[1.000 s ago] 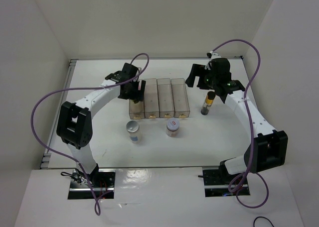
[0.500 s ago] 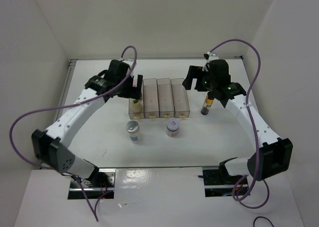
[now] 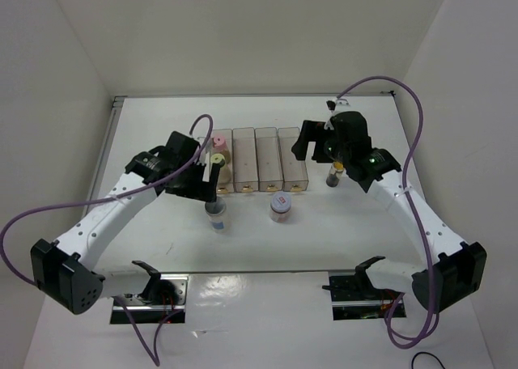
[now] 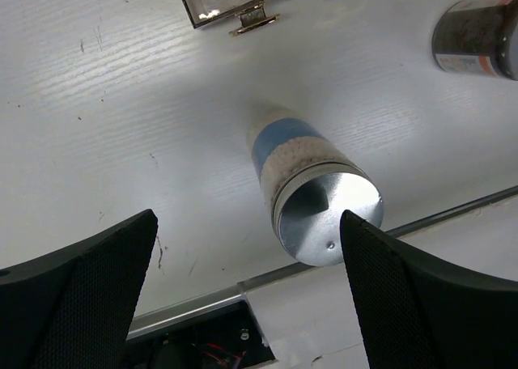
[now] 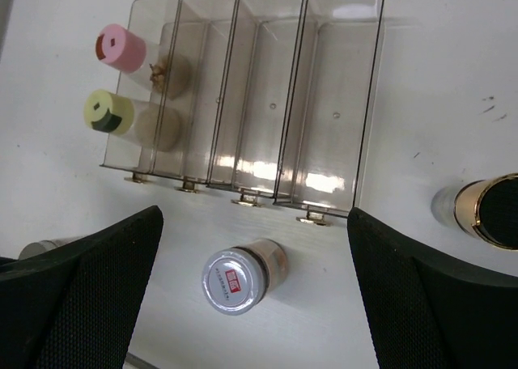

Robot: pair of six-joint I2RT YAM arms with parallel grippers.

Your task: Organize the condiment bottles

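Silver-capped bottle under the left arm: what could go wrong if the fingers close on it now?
The silver-capped bottle is tall and narrow and sits off-centre between the open left fingers, so one finger might touch first and tip it. If it topples, it could roll into the short jar nearby.

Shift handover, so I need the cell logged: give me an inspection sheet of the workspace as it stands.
Surface: white table, faint scuffs.
Job's things: pink-capped bottle and pale-yellow-capped bottle upright in the leftmost of the four clear bins; silver-capped bottle, short jar and slim dark bottle stand on the table outside the bins.
Clutter: nothing seen.
Grippers: left gripper open over the silver-capped bottle; right gripper open, holding nothing.
Cables: purple cables loop from both arms, clear of the bottles.
Surroundings: white walls on three sides.
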